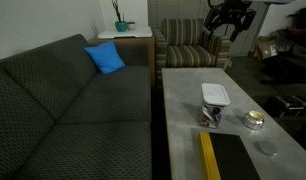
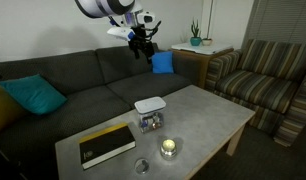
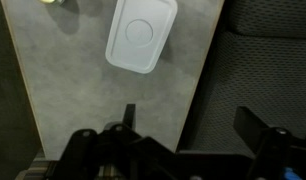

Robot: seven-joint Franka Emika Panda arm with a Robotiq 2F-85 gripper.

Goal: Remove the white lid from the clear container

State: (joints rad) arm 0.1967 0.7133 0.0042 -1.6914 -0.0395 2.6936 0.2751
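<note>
The white lid [image 1: 215,94] [image 2: 149,105] sits closed on top of the clear container [image 1: 211,115] [image 2: 148,123], which stands near the middle of the grey table [image 1: 183,100] [image 2: 208,120]; dark and coloured items show through its walls. In the wrist view the white lid [image 3: 142,35] is seen from straight above and hides the container. My gripper [image 1: 231,22] [image 2: 141,42] [image 3: 193,122] hangs high in the air, well above the lid and apart from it. Its fingers [image 3: 258,128] are spread open with nothing between them, over the table edge beside the sofa.
A black book with a yellow edge [image 1: 228,158] [image 2: 105,145], a small round yellowish dish [image 1: 254,120] [image 2: 169,148] and a grey round disc [image 1: 266,148] [image 2: 141,166] also lie on the table. A dark sofa [image 1: 63,110] [image 3: 263,60] runs along one side, a striped armchair [image 1: 190,45] [image 2: 263,75] stands at the end.
</note>
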